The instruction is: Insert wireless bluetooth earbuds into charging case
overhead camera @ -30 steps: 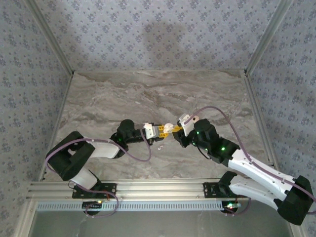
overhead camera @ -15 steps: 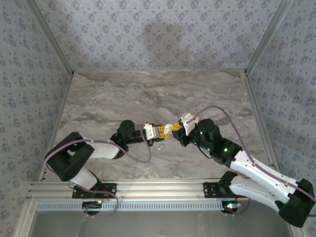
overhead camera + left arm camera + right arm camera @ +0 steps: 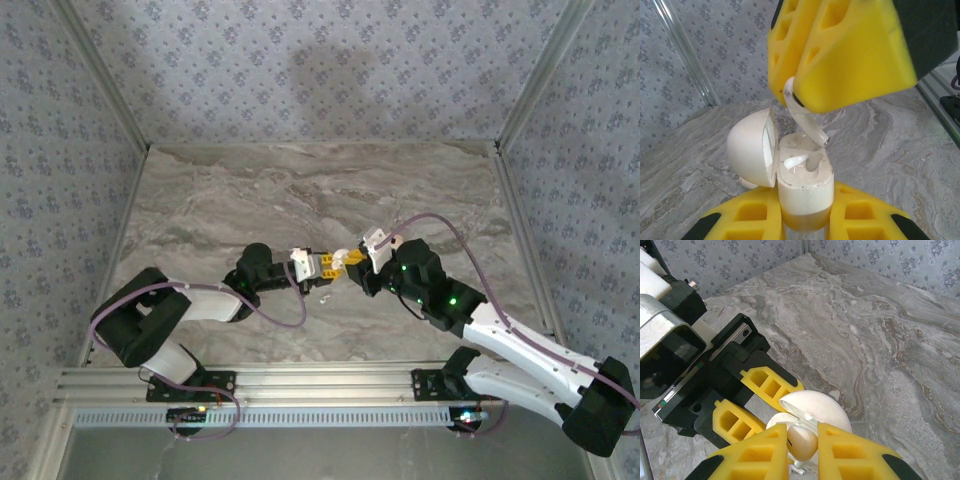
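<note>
My left pincer [image 3: 805,222] clamps the open charging case [image 3: 804,187]; my right pincer [image 3: 802,452] pinches an earbud [image 3: 809,122] at its mouth.

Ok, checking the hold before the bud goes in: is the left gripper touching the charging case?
Touching. The left wrist view shows the charging case clamped between the yellow fingers of the left gripper, pressed against both sides.

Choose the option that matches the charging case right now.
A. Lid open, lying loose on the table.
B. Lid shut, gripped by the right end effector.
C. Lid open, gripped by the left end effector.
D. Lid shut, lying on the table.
C: the charging case sits gripped in the left end effector with its lid swung open, while the right end effector holds an earbud over it.
</note>
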Tool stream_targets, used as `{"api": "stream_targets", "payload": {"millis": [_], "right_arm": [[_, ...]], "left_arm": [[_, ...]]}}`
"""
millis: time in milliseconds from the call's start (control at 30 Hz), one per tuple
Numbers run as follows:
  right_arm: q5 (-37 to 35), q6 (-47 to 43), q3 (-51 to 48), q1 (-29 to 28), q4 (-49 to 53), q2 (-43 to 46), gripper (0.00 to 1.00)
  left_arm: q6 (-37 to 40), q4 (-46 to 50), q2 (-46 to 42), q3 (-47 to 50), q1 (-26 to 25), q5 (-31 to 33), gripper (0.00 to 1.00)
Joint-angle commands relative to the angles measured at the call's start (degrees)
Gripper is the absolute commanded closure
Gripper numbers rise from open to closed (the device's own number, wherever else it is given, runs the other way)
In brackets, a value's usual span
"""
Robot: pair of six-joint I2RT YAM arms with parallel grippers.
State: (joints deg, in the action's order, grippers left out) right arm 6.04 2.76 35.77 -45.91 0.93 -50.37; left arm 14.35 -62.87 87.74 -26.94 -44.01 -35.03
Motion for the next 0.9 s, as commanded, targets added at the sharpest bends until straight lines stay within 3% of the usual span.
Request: {"api": "stream_targets", "payload": {"millis": [0,667,867], "right_arm": [[0.4,0.9,-0.6,-0.1,-2.2,-0.3,0.81],[-0.1,0.4,-1.4,0.1,-2.1,-1.5,0.81],[0.6,0.8,-1.0,0.1,-0.7,-0.6,0.69]], "left_arm": [[-1.7,-3.0,-1.2,-1.4,-0.3,-0.4,0.84],[-9.4,-8.4,0.8,-2.9,-0.2,-0.5,0.84],[-9.6,-8.6,1.3,-3.0,0.0,-0.5,0.84]]}}
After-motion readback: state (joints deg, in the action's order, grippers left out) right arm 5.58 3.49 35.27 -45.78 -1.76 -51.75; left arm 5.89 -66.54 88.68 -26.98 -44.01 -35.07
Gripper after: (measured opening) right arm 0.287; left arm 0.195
